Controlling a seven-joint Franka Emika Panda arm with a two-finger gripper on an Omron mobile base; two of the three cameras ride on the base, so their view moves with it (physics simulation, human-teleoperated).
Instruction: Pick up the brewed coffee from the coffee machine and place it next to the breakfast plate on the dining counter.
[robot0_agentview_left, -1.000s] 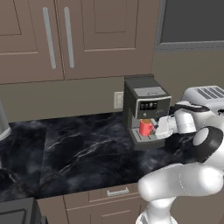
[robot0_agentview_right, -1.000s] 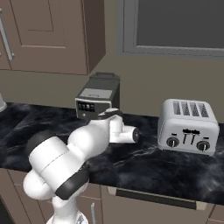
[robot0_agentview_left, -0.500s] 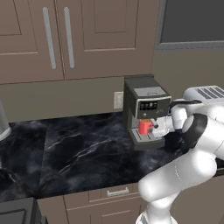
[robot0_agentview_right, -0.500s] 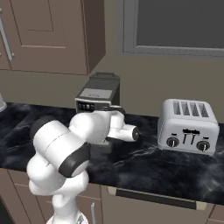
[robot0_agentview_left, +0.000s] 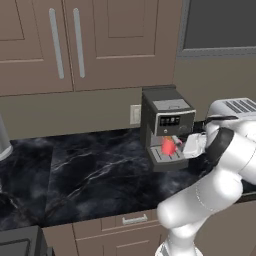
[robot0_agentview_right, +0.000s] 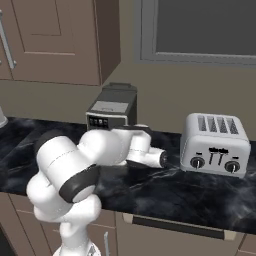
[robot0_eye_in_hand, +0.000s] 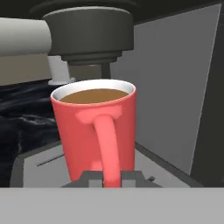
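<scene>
And the claw (robot0_eye_in_hand: 111, 178) snaps closed from wide open, its tips now pinching the bottom of the handle on the red mug (robot0_eye_in_hand: 96, 131). Coffee's full, mug upright on the drip tray (robot0_agentview_left: 169, 157) under the spout of the coffee machine (robot0_agentview_left: 165, 120). With that grip set, I'd say it's ready to lift away.

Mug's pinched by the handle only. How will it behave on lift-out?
The mug looks rigid, so the handle shouldn't flex, but a grip that far off centre may let it swing or tilt. The coffee sits near the rim, so any tilt likely spills. The spout hangs just above, so a straight lift probably bumps it.
</scene>
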